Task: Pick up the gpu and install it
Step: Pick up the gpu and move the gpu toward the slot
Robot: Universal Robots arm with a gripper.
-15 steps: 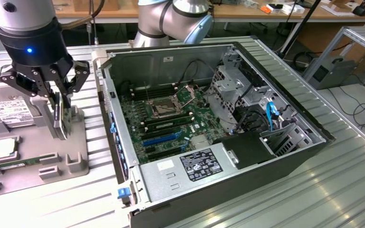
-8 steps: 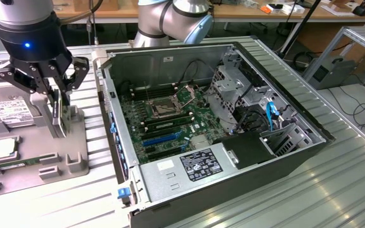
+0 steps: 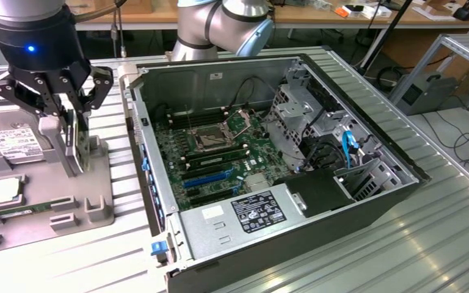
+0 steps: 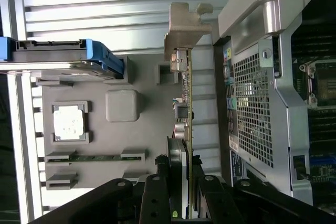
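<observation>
The pincer (image 4: 185,162) hides the held end of the gpu (image 4: 185,103).

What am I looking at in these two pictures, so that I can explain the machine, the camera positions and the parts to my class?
The machine is a robot arm with black fingers at its end, which it uses like a hand. One picture comes from a camera standing off the arm that sees the whole bench. The other comes from a camera on the arm's wrist, looking along the fingers. On the ribbed metal table stand an open computer case, with its motherboard showing, and a grey tray of parts. The tray holds a hard drive, a square processor chip and a memory stick. The fingers are shut on the gpu, a thin card with a silver bracket at one end, held upright over the tray, beside the case.
</observation>
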